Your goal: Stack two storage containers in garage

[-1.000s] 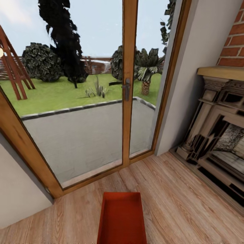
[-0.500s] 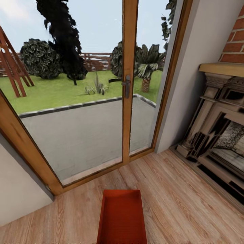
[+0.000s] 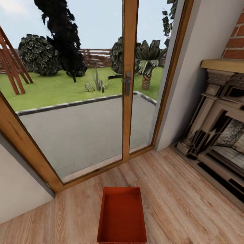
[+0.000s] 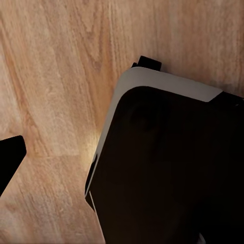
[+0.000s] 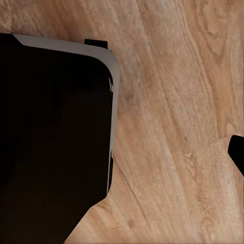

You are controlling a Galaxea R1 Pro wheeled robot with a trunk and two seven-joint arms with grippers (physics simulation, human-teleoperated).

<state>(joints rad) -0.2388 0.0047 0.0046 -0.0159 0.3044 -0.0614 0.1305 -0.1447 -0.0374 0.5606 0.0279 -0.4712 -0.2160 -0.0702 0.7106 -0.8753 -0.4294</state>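
Note:
One orange-red storage container (image 3: 122, 213) lies open-top on the living room's light wood-plank floor (image 3: 179, 206), low in the middle of the head view, just in front of the glass garden doors (image 3: 129, 84). Its ribbed inside holds nothing. The left wrist view looks down on planks and the robot's black, grey-rimmed base (image 4: 168, 168), with a dark fingertip (image 4: 7, 157) at the picture's edge. In the right wrist view the same base (image 5: 51, 132) shows, with a dark fingertip (image 5: 238, 152) at the edge. Neither view shows how the jaws stand.
A stone fireplace (image 3: 220, 135) with a wooden mantel stands at the right under the red brick chimney (image 3: 235, 40). A white wall (image 3: 20, 193) closes the left corner. Open plank floor lies on both sides of the container.
The whole head picture has slid upward a little, so the camera has moved. The container's near edge is now in view. The container itself stays put on the floor.

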